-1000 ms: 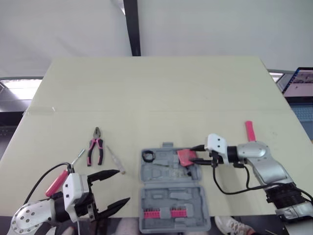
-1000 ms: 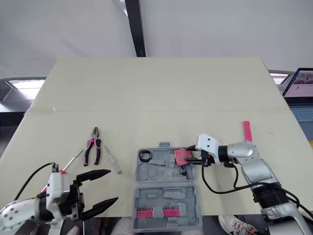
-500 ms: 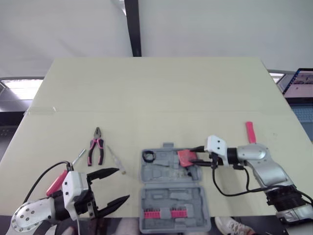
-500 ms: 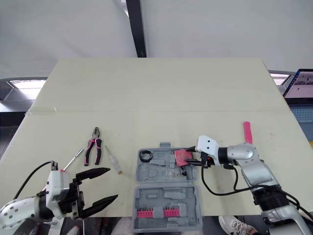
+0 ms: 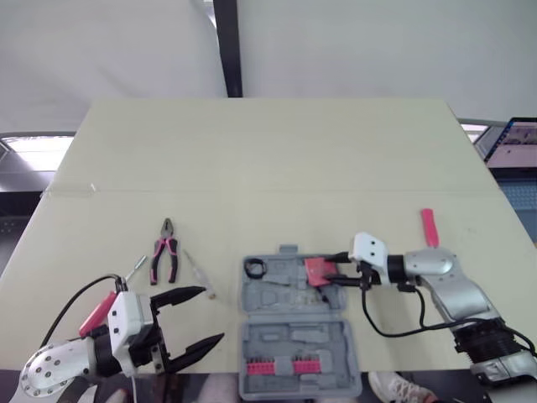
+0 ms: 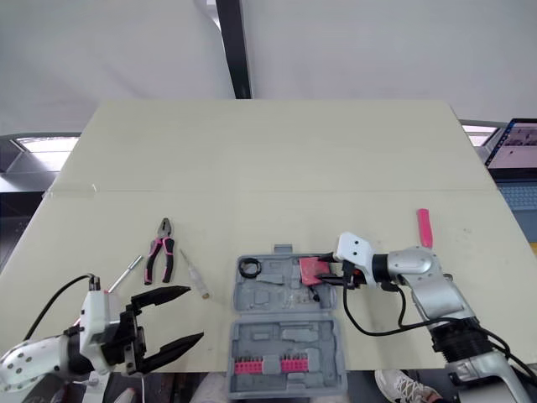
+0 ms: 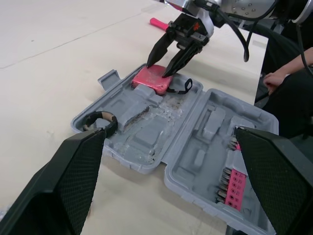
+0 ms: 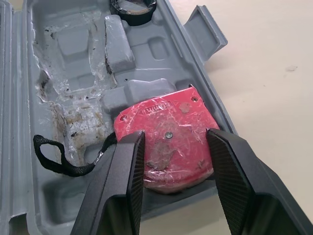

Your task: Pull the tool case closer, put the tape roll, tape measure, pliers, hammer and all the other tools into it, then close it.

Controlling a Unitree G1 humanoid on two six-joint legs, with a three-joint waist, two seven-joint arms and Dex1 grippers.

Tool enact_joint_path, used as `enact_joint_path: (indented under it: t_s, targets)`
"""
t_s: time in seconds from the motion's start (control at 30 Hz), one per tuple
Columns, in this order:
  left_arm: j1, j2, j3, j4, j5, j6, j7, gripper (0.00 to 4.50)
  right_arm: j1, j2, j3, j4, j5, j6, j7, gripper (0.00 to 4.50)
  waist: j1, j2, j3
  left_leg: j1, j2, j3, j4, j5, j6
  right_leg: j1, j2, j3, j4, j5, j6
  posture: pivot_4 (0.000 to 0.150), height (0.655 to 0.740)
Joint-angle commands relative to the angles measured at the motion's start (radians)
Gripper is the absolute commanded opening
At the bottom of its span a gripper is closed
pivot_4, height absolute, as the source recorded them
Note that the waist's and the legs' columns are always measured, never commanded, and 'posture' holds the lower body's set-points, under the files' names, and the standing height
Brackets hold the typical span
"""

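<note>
Lying open near the front edge of the table (image 5: 268,159), the gray tool case (image 5: 277,336) had its two halves flat, the hinge running across between them. Your right gripper (image 5: 327,269) reached in from the right over the far half, its two black fingers (image 8: 128,171) clamped on opposite sides of the red tape measure (image 5: 318,269). The tape measure sat at the far right corner of that half, tilted against the case wall, and its black strap (image 8: 54,156) trailed into the recess beside it. The black tape roll (image 5: 254,268) rested in the far left corner of the same half. A row of pink bits (image 5: 277,367) filled the near half along its front.

Your left gripper (image 5: 213,314) hung over the front edge of the table, left of the case, with its fingers spread wide and nothing between them. Beyond it, the pink-and-black pliers (image 5: 164,254) lay on the table, well left of the case. A small pale screwdriver (image 5: 200,275) lay between the pliers and the case. A pink-handled screwdriver (image 5: 105,306) lay just beside the left gripper, on its outer side. A pink bar (image 5: 429,227) lay on the table beyond your right arm; what tool it was could not be told.
</note>
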Motion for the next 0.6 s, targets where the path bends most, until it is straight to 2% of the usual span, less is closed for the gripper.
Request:
enact_joint_path:
  t_s: [0.03, 0.4, 0.6]
  targets:
    - [0.001, 0.005, 0.022, -0.033, -0.018, 0.0, 0.0, 4.5, 0.026, 0.001, 0.041, 0.045, -0.048, 0.02, -0.008, 2.12, 0.0, 0.0, 0.0, 0.0, 0.0, 0.0, 0.0, 0.0, 0.0, 0.0, 0.0, 0.0, 0.0, 0.0, 0.0, 0.15, 0.74]
    - [0.002, 0.006, 0.023, -0.033, -0.015, -0.002, -0.006, 4.5, 0.042, -0.006, 0.065, 0.077, -0.051, 0.037, -0.003, 2.12, 0.0, -0.001, -0.001, 0.002, 0.0, 0.0, 0.0, 0.0, 0.0, 0.002, 0.0, 0.0, -0.003, 0.0, 0.0, 0.15, 0.74]
    - [0.004, 0.009, 0.026, -0.031, -0.013, -0.006, -0.012, 4.5, 0.06, 0.007, 0.065, 0.107, -0.049, 0.029, -0.013, 2.12, 0.001, -0.003, -0.002, 0.008, 0.0, 0.0, -0.003, 0.0, 0.0, 0.011, 0.0, -0.001, -0.01, 0.0, 0.0, 0.15, 0.74]
